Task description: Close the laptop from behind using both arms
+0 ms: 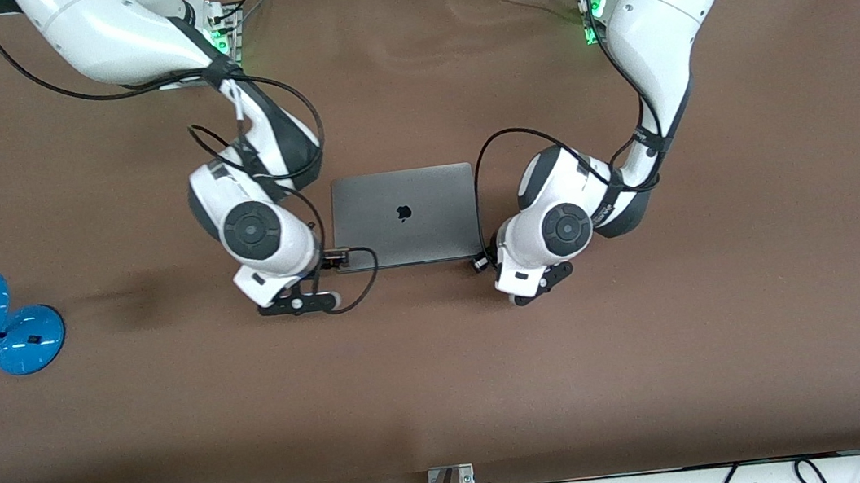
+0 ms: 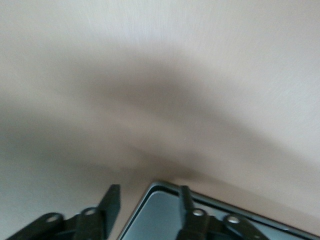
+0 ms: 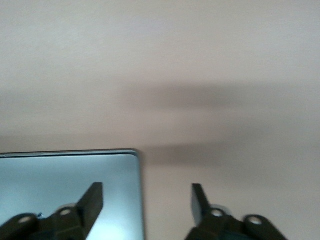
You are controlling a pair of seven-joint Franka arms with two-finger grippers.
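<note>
Your laptop lies shut, lid down, flat on the table. Your right gripper sits at its camera-side corner toward the right arm's end, fingers spread astride the edge, gripping nothing. Your left gripper straddles the matching corner likewise, part-open and empty. Both wrists bend downward.

Two glossy white arms with dark grey joints, looping black cables and green-lit bases.

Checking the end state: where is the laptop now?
The laptop lies shut, lid up, mid-table in the front view, with the open right gripper and the open left gripper at its two camera-side corners.
</note>
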